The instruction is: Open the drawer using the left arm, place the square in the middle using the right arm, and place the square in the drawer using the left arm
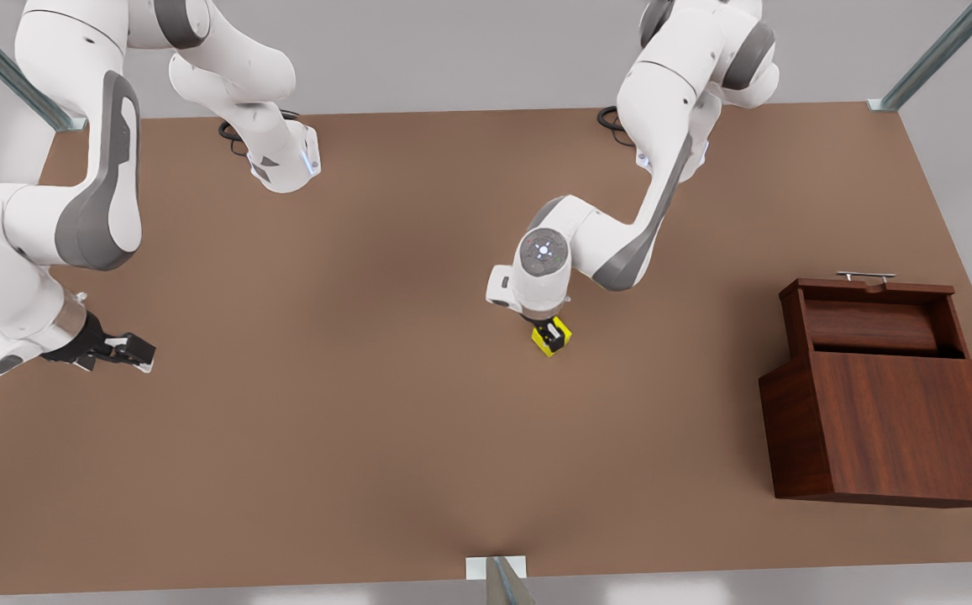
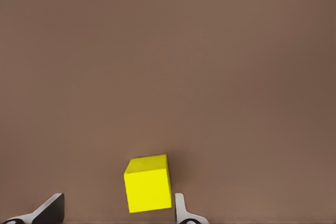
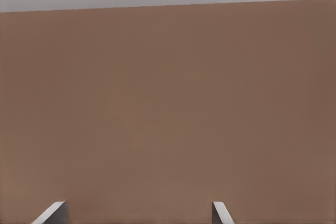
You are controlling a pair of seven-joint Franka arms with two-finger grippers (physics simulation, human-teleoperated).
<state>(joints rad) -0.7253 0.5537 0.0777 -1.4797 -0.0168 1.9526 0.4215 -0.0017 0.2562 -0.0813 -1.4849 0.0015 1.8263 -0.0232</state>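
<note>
We've got the left arm's black two-finger gripper down over the small bright yellow cube mid-table, jaws spread around it – one finger just beside it. The reddish-brown wood drawer stands pulled open at the front view's right, while the right gripper waits open-jawed over the plain brown table.

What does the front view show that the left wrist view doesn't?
Front view: the dark reddish-brown wooden cabinet with its drawer pulled open, and the right gripper waiting open at that view's left. Left wrist view: the left gripper open, seen close up, one finger right beside the small yellow cube. Both: that cube on the plain brown tabletop.
</note>
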